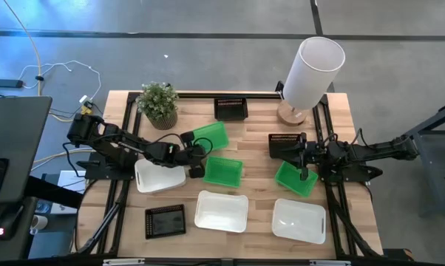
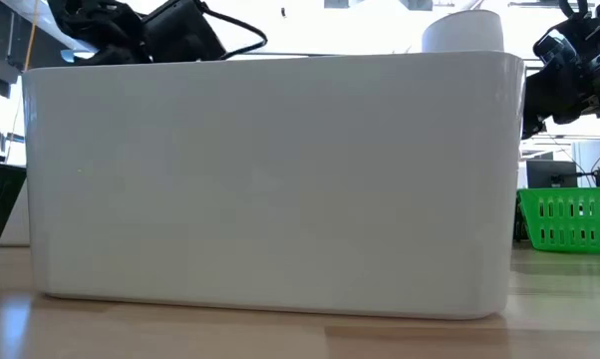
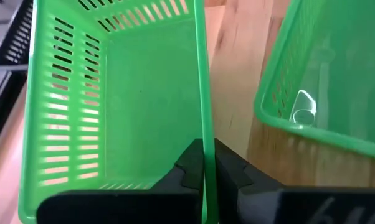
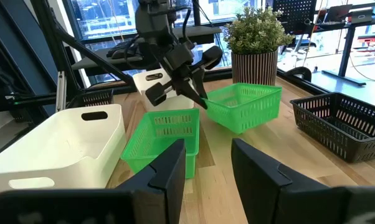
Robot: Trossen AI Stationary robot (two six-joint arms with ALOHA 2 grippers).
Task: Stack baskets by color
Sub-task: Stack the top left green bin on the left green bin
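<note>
My left gripper (image 1: 196, 154) is shut on a green basket (image 1: 211, 137) left of the table's middle; the right wrist view shows the gripper (image 4: 190, 87) at that basket's (image 4: 243, 106) corner. A second green basket (image 1: 224, 171) sits just nearer. My right gripper (image 1: 304, 167) waits open above a third green basket (image 1: 296, 181), its fingers (image 4: 175, 168) with nothing between them. White baskets (image 1: 160, 177) (image 1: 221, 210) (image 1: 300, 220) and black baskets (image 1: 230, 108) (image 1: 285, 144) (image 1: 165, 220) rest flat on the table. My left gripper pinches one side wall of the green basket at its rim (image 3: 204, 134), one finger (image 3: 189, 167) inside the basket and the other outside. The fingers slant down from the table's left side. Whether the basket's bottom is off the table, I cannot tell.
A potted plant (image 1: 158, 103) stands at the far left and a tall white lamp (image 1: 311, 70) at the far right. In the low view one white basket (image 2: 270, 179) fills most of the picture, with a green basket (image 2: 569, 219) to its right.
</note>
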